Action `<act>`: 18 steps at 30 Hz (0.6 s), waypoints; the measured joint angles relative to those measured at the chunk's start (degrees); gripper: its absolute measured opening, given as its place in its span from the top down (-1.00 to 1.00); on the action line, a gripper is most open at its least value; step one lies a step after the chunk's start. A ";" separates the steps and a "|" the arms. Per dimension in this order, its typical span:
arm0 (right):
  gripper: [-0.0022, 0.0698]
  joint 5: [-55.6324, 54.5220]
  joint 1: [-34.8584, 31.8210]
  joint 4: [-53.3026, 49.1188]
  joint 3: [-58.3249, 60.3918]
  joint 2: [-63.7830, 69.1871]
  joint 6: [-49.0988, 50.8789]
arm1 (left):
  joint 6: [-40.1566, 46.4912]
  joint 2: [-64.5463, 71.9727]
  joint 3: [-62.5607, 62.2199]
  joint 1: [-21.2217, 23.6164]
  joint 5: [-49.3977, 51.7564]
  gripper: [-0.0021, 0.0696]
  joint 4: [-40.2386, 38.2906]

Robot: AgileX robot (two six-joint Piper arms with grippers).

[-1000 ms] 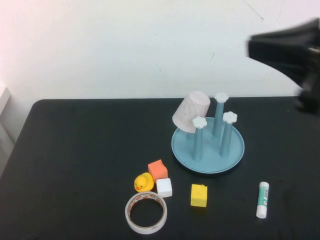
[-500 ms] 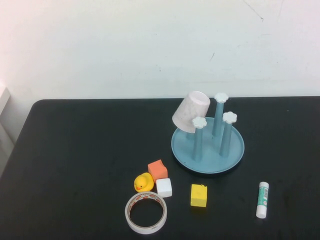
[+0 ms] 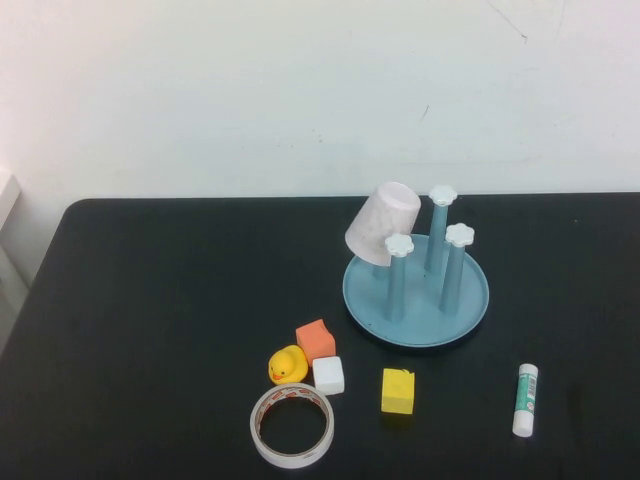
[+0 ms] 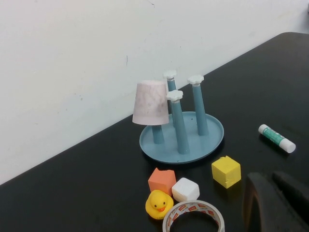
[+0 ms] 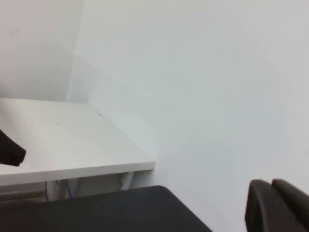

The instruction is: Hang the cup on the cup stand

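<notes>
A black worktop (image 3: 150, 300) stands against a plain white wall (image 3: 250, 90); the right wrist view also takes in a white table (image 5: 63, 145) set in a corner of the room.

Neither arm shows in the high view. The left tool (image 4: 275, 200) appears only as dark fingers at the edge of its own wrist view, pressed together and holding nothing, high over the near side of the worktop. The right tool (image 5: 275, 205) is likewise cut off at the frame edge, pressed together and empty, pointed at the wall and well away from the objects.

The cup (image 3: 382, 223) is pale pink and tapered, and sits upside down, slightly tilted, over the far-left post of the cup stand (image 3: 470, 300), hiding that post's cap. The stand is a round light-blue tray; its other three blue posts stand bare with white flower caps.

Nearer the robot lie an orange block (image 3: 315, 340), a yellow duck (image 3: 287, 365), a white block (image 3: 328, 375), a tape roll (image 3: 291, 425), a yellow block (image 3: 397, 390) and, to the right, a glue stick (image 3: 525, 399).
</notes>
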 joint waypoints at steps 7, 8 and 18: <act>0.93 -9.23 0.00 -1.40 3.43 -0.05 0.49 | 0.00 0.00 0.10 0.00 0.00 0.95 0.00; 0.93 -11.60 0.00 -1.40 4.05 -0.05 0.38 | 0.00 0.00 0.10 0.00 0.00 0.95 0.00; 0.93 -30.84 0.00 -1.05 12.30 -1.57 -4.22 | 0.00 0.00 0.10 0.00 0.00 0.95 0.00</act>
